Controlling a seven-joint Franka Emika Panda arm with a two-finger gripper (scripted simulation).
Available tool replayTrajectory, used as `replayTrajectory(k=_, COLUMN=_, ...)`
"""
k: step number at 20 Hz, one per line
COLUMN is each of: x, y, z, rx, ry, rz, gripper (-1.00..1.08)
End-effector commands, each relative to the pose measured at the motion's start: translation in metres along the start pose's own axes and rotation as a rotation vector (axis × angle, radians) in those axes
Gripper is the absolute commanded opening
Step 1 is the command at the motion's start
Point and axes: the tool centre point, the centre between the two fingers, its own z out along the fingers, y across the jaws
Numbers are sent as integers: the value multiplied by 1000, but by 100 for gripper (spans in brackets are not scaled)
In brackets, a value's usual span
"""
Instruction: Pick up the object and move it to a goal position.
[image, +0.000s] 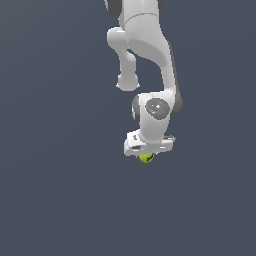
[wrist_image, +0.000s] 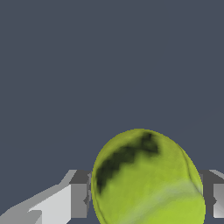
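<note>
Here the white arm (image: 150, 65) reaches down, and its hand (image: 147, 156) pinches the ball (image: 146, 158) between both fingers (wrist_image: 78, 199). The yellow-green ball with dark curved markings sits just under the hand, near the exterior view's centre.

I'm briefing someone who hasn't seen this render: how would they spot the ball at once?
Find the white robot arm hanging down against the plain dark grey background, and follow it to the gripper at its lower end. The ball sits between the fingers: small, yellow-green with dark curved markings, the only coloured thing in view.
</note>
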Motion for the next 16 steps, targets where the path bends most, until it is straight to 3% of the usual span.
replayTrajectory(k=1, x=-1, y=-3, z=-18, rx=-1, ry=3, rz=-1, gripper=-100)
replayTrajectory(k=16, x=-23, y=-35, z=-182, rx=-1, ry=3, rz=-1, gripper=-100)
